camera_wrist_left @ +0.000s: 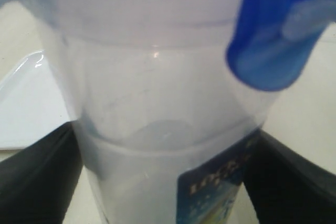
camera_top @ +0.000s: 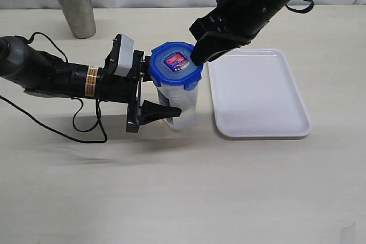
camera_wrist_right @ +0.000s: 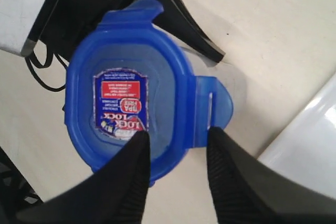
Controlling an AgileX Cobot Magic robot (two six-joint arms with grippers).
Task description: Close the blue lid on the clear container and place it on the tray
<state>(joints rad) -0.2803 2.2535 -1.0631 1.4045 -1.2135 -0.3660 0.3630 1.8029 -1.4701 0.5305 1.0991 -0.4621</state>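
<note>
The lid-closing step is in hand, and nothing has been carried across yet. On the table [camera_top: 183, 198], the tray [camera_top: 263, 134] lies bare at the container's 3 o'clock, just beside it. The clear container [camera_top: 182, 106] stands upright at mid-table. The blue lid [camera_top: 176, 64] sits on its mouth and looks level. The lid's flaps seem unlatched: one flap [camera_wrist_right: 212, 108] sticks straight out in the right wrist view.

The next move, as I judge it, calls for pressing each flap down until it snaps while the body is braced. The sealed container then has to be lifted over the tray's low rim.

The left end effector [camera_top: 157, 90] reaches in from 9 o'clock and is clenched on the container. Its dark fingers [camera_wrist_left: 37, 177] press against both sides of the body, below the lid.

The right end effector [camera_top: 199, 56] comes down from 1 o'clock onto the lid's 3 o'clock edge. Its fingers [camera_wrist_right: 131, 182] are part way apart and straddle the rim beside the jutting flap. I cannot tell whether they pinch the rim or only rest over it.
</note>
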